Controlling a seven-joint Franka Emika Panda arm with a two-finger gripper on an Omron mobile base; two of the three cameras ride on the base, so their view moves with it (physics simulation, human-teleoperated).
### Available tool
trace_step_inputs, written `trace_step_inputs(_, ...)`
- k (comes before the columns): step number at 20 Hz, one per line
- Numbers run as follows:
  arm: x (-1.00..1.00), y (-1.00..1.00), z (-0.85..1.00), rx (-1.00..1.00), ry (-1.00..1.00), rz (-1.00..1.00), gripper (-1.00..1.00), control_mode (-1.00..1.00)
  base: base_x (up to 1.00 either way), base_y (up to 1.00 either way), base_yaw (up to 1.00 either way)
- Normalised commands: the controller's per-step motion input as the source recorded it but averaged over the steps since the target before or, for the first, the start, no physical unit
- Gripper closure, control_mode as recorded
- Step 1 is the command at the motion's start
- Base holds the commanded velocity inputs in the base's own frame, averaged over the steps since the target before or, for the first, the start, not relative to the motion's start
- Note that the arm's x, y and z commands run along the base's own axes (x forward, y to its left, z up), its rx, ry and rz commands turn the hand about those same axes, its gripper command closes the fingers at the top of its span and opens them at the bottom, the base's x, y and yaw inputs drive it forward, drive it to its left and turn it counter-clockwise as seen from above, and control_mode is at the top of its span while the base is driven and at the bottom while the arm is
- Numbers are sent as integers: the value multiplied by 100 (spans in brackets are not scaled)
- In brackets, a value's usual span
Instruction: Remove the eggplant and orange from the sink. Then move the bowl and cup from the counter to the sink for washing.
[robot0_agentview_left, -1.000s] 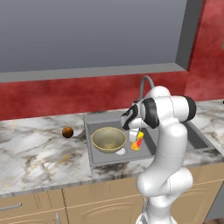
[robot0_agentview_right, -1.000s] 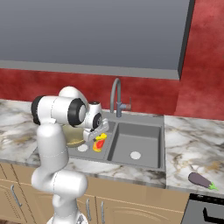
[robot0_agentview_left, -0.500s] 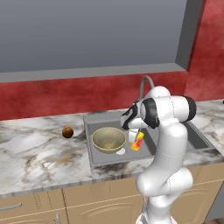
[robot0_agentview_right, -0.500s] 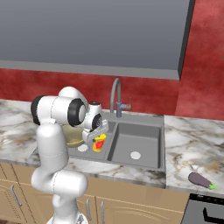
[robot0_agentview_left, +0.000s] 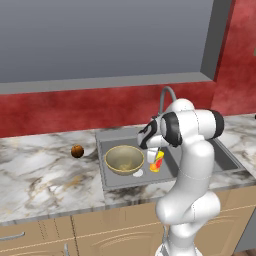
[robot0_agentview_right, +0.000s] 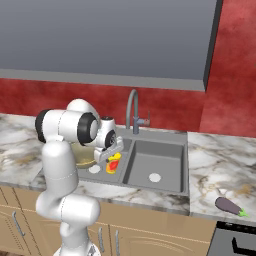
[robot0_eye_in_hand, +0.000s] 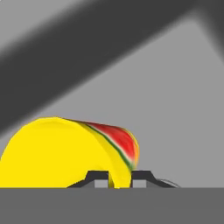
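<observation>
My gripper (robot0_agentview_left: 152, 154) (robot0_agentview_right: 110, 154) hangs low over the left basin of the grey sink (robot0_agentview_left: 120, 131) (robot0_agentview_right: 161, 161), shut on the wall of the yellow cup (robot0_agentview_left: 157, 163) (robot0_agentview_right: 113, 163). In the hand view the cup (robot0_eye_in_hand: 57, 153) lies tilted, red mark at its rim, and the gripper (robot0_eye_in_hand: 119, 177) pinches that rim. The tan bowl (robot0_agentview_left: 123, 159) (robot0_agentview_right: 82, 157) sits in the same basin, just left of the cup. The orange (robot0_agentview_left: 77, 151) rests on the counter left of the sink. On the counter right of the sink lies the purple eggplant (robot0_agentview_right: 230, 206).
A curved grey tap (robot0_agentview_left: 165, 96) (robot0_agentview_right: 132, 108) rises behind the sink, close to my arm. A red wall and a grey hood-like cabinet stand behind and above. The right basin has a white drain (robot0_agentview_right: 155, 177). A stove edge (robot0_agentview_right: 235, 242) shows at the far right.
</observation>
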Motion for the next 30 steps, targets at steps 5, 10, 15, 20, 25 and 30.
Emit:
trace_step_inputs(5,-11,23,-16,-8,-3,-15,100,-100,0,0,0)
trace_step_inputs(10,-12,22,-16,-6,-1,-16,-100,-100,0,0,0)
trace_step_inputs(15,-14,27,-16,-5,-1,-18,-100,-100,0,0,0)
trace_step_inputs(20,-16,25,-12,-3,-3,-17,-100,-100,0,0,0)
trace_step_inputs(25,-17,30,-9,-1,-7,-17,-100,-100,0,0,0)
trace_step_inputs(30,-24,35,-8,0,-12,-18,-100,-100,0,0,0)
